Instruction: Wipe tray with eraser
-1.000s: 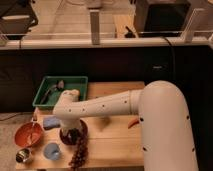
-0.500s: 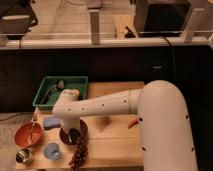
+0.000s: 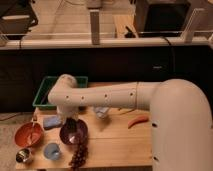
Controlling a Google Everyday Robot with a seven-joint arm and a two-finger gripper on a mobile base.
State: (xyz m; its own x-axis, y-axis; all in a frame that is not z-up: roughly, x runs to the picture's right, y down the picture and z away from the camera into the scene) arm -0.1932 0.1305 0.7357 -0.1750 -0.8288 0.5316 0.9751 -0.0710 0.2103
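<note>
The dark-green tray (image 3: 44, 96) stands at the back left of the wooden table, partly hidden behind my white arm. A small blue eraser block (image 3: 51, 121) lies on the table in front of the tray. My gripper (image 3: 67, 121) hangs down from the wrist just right of the eraser, at the back rim of the purple bowl (image 3: 74, 133). The gripper is dark and largely hidden by the wrist.
An orange bowl (image 3: 28, 134) sits at the front left, with a small metal cup (image 3: 23, 156) and a blue cup (image 3: 52, 150) near the front edge. A bunch of dark grapes (image 3: 79, 155) lies by the purple bowl. An orange pepper (image 3: 138, 121) lies to the right.
</note>
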